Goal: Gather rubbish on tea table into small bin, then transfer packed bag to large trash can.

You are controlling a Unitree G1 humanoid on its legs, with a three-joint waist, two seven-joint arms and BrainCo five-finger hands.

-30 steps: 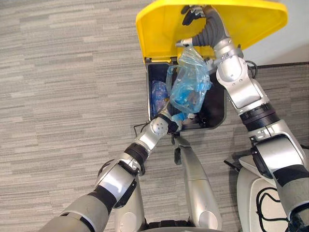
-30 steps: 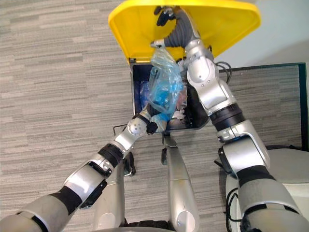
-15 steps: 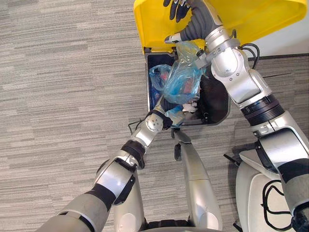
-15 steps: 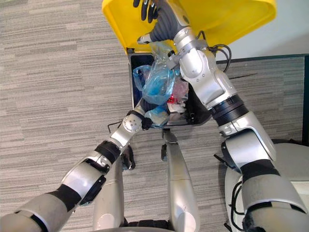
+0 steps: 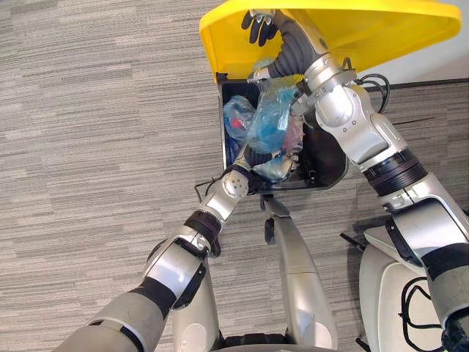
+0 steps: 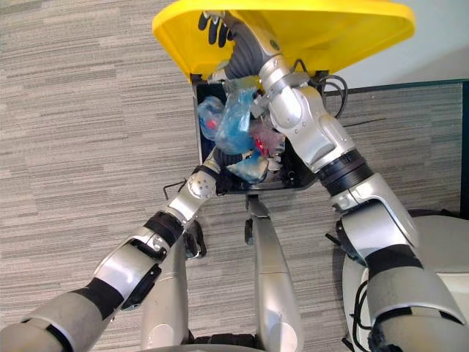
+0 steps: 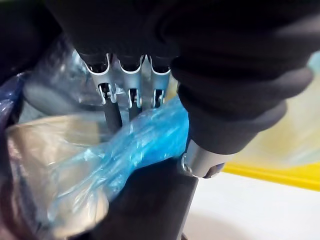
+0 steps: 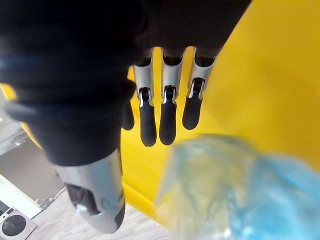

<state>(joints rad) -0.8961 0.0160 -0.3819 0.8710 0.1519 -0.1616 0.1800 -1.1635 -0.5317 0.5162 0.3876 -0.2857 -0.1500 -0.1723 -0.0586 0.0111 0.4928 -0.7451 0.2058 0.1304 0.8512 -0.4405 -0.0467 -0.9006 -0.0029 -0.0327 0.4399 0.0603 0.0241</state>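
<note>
Blue bag (image 5: pixel 270 121) lengthwise over bin (image 5: pixel 331 163), neck twd lid (image 5: pixel 381 29)

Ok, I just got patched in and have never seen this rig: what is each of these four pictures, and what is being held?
This is a humanoid robot with two silver arms that end in fingered hands. The two wide pictures come from cameras on its head, looking down past its arms at a grey floor. On it stands a dark bin with its yellow lid tipped up. The two close pictures come from wrist cameras, each looking along its own hand. The right hand has straight fingers against the lid. The left hand, at the bin's near edge, is opening, with the blue plastic of a bag between fingers and thumb. The bag is in the bin's opening, its top up by the right thumb. I cannot tell whether that thumb hooks it.
</note>
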